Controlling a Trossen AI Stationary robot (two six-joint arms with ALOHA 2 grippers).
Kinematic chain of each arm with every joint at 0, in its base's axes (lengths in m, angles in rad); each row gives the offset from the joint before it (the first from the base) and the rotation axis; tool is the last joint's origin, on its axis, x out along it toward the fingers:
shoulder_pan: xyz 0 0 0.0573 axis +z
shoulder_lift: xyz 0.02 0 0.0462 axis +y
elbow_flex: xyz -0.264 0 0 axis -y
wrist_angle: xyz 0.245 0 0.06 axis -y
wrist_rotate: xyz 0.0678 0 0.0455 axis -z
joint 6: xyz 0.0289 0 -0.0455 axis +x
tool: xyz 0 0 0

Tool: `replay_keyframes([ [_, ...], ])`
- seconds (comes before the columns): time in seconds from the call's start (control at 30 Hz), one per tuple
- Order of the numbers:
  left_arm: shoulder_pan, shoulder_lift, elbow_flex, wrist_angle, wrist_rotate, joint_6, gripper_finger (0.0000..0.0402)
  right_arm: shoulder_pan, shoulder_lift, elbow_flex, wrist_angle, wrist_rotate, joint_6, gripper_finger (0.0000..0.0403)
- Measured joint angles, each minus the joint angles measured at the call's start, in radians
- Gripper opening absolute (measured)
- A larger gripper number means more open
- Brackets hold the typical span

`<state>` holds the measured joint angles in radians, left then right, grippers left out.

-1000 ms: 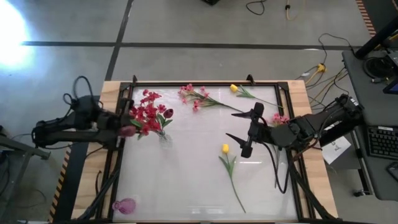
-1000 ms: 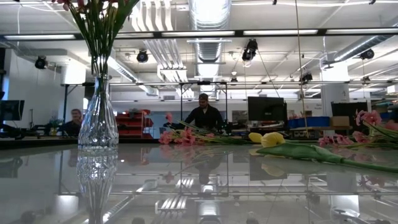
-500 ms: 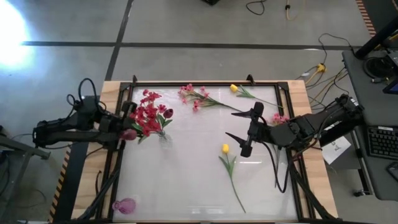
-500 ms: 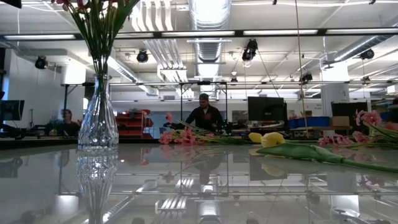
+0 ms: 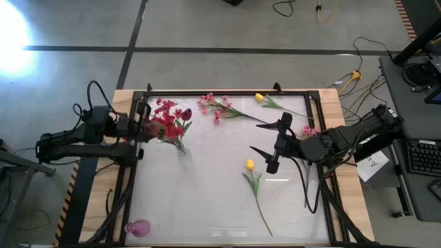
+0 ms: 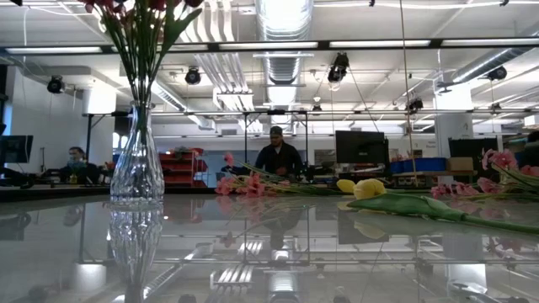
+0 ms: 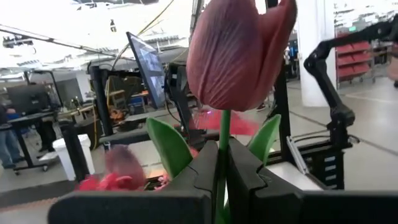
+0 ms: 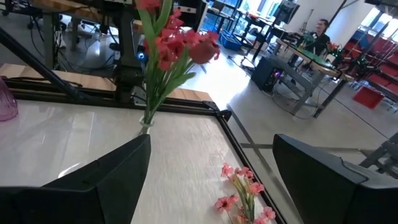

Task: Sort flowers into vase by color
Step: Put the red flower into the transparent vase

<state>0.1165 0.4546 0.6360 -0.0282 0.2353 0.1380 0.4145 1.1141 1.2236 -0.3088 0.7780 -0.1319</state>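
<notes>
Left gripper [image 7: 221, 180] clamped on dark red bud's [image 7: 239, 50] stem | moved up-table beside red bunch in vase [image 6: 136, 164] | insertion near | right gripper [image 5: 265, 146] wide open, empty, mid-table

Keyboard [image 5: 420, 156] on side desk — cables [image 5: 358, 74] on floor — person [image 6: 278, 155] behind table.

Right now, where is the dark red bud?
In the high view the dark red bud sits at the table's far left, beside the red flowers in the clear vase; the left end effector is shut on its stem.
</notes>
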Motion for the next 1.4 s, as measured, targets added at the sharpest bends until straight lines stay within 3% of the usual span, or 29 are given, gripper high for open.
replay_keyframes([
  [0.33,0.0,0.066,0.059,-0.029,-0.026,-0.136,0.0,-0.003,0.0,0.0,0.0,0.0,-0.011,0.0329],
  [0.53,0.0,0.108,0.095,-0.143,-0.227,-0.214,0.0,-0.008,0.0,0.0,0.0,0.0,-0.009,0.0329],
  [0.6,0.001,0.116,0.091,-0.165,-0.253,-0.25,0.0,-0.008,0.0,0.0,0.0,0.0,-0.009,0.0329],
  [0.83,-0.002,0.138,0.087,-0.188,-0.243,-0.315,0.0,-0.008,0.0,0.0,0.0,0.0,-0.007,0.0329],
  [1.2,-0.002,0.141,0.07,-0.357,-0.236,-0.406,0.0,-0.008,0.0,0.0,0.0,0.0,0.003,0.0329],
  [1.4,-0.002,0.139,0.077,-0.381,-0.105,-0.41,0.0003,-0.008,0.0,0.0,0.0,0.0,0.003,0.0329],
])
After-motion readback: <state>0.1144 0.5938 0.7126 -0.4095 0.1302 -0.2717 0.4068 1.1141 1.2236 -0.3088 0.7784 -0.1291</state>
